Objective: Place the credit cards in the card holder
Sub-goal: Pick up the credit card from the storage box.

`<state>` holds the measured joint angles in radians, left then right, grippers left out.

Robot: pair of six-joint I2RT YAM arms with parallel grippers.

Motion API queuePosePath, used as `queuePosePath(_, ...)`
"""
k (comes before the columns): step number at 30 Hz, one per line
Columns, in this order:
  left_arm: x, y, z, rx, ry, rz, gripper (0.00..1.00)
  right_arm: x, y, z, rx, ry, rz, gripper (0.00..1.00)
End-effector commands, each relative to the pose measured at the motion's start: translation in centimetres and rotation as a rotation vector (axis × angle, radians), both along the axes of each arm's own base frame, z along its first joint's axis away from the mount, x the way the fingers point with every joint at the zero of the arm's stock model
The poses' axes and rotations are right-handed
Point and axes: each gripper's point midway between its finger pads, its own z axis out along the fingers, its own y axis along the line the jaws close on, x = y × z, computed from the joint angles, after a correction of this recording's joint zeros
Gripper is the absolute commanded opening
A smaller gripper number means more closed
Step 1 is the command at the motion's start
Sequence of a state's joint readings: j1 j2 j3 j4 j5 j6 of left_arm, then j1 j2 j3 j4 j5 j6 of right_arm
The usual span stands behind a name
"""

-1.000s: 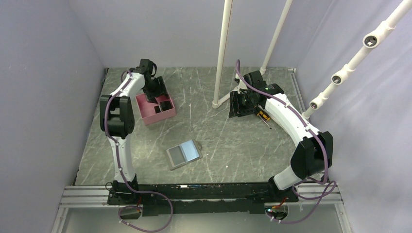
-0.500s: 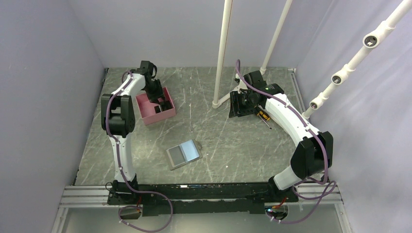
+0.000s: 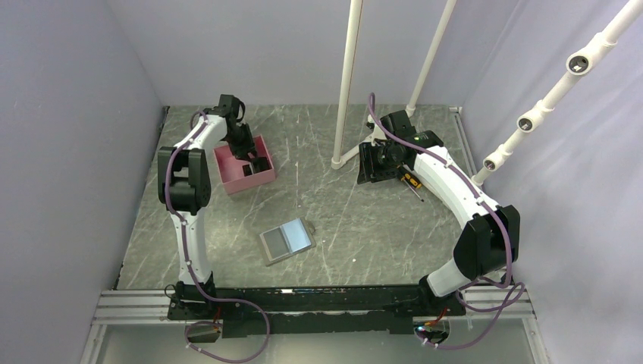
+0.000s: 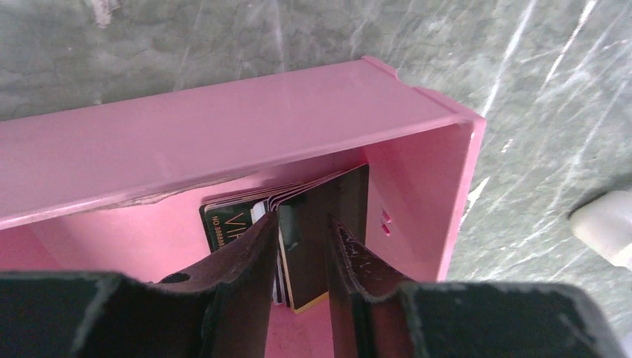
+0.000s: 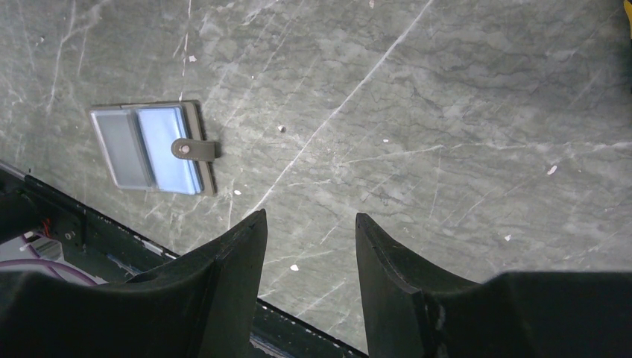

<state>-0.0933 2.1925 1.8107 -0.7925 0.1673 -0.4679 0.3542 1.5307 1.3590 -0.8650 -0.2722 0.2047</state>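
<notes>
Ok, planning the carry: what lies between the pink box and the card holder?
Only bare table, as the top view shows, from pink box to card holder.

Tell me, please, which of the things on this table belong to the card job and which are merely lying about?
Belong to the job:
- credit cards, lying in the pink box
- card holder, lying open

Just lying about:
- pink box, apart from housing the cards
- screwdriver
- white poles
</notes>
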Motion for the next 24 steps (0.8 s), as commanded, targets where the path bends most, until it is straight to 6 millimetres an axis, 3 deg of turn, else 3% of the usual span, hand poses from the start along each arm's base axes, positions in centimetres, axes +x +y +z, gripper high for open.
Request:
queuePosePath(1, 1.6, -2.1, 3.6, -0.095, -0.114, -0.006, 0.34, 0.3, 0.2, 0.7, 0.019, -0.026, 0.008, 0.50)
queuePosePath(8, 1.6, -2.7, 5.0, -0.142, -0.144, 0.006, 0.31, 0.3, 0.2, 0.8, 0.020, -0.027, 0.008, 0.50)
queuePosePath(24, 1.1, -5.0, 4.6, -0.296, -0.115, 0.024, 0.24, 0.2, 0.1, 0.8, 0.021, -0.026, 0.008, 0.50)
